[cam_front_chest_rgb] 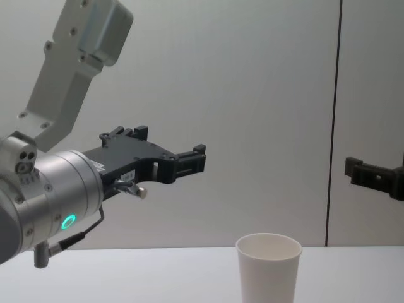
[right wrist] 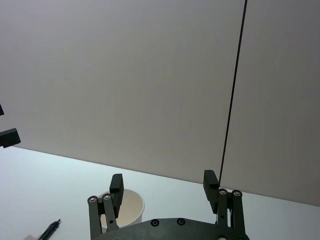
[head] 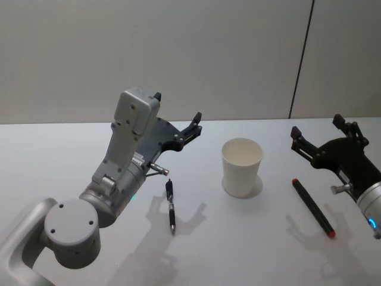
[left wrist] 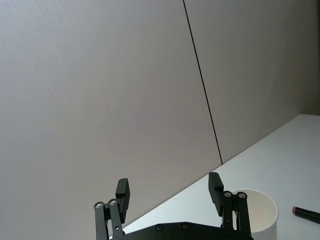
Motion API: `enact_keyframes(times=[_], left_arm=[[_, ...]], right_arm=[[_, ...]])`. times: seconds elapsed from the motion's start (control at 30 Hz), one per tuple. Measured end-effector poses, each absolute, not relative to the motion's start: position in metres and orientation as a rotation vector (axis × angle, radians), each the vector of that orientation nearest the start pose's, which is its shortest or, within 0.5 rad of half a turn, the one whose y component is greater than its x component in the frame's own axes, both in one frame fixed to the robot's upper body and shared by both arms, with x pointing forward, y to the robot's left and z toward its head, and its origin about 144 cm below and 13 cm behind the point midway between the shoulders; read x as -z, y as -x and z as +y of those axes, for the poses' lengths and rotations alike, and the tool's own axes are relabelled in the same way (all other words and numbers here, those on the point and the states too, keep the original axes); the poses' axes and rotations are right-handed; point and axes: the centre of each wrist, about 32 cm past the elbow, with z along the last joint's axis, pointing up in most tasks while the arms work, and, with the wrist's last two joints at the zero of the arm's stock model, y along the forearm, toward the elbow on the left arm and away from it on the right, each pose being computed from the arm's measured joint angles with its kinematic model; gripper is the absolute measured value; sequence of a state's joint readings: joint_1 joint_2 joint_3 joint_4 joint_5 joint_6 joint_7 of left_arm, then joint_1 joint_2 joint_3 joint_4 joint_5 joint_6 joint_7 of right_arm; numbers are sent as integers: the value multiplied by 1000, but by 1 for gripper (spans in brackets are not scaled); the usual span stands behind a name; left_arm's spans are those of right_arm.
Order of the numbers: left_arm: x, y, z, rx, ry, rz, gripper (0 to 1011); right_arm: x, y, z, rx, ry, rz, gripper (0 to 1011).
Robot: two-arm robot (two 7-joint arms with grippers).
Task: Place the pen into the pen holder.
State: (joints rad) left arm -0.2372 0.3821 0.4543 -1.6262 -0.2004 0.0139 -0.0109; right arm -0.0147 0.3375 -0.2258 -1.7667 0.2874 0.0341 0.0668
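Observation:
A black pen (head: pixel 171 205) lies on the white table (head: pixel 71 149), left of the pen holder (head: pixel 242 167), a plain white paper cup standing upright. To the cup's right lies a second pen (head: pixel 312 207), black with red ends. My left gripper (head: pixel 177 107) hovers open and empty above the table, behind the black pen and left of the cup. Open and empty as well, my right gripper (head: pixel 316 126) hangs to the right of the cup, behind the red-ended pen. The left wrist view shows the left gripper (left wrist: pixel 169 189) with the cup (left wrist: pixel 260 215) beyond it.
A grey wall (head: pixel 190 53) with a dark vertical seam (head: pixel 302 59) rises behind the table's far edge. The chest view shows the cup (cam_front_chest_rgb: pixel 268 265) low in the middle, the left gripper (cam_front_chest_rgb: pixel 172 146) high on the left and the right gripper (cam_front_chest_rgb: pixel 363 172) at the right edge.

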Motion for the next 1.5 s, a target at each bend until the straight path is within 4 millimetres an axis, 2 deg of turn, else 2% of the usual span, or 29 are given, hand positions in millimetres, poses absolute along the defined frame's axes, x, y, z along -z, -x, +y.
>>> enact_keyframes(times=[1.0, 1.5], left_arm=[[-1204, -492, 198, -1124, -61, -268, 1004], [-1204, -492, 198, -1124, -61, -268, 1004]], right_arm=[[-1189, -444, -237, 1229, -26, -76, 1001], [-1194, -467, -244, 1230, 45, -72, 1001]])
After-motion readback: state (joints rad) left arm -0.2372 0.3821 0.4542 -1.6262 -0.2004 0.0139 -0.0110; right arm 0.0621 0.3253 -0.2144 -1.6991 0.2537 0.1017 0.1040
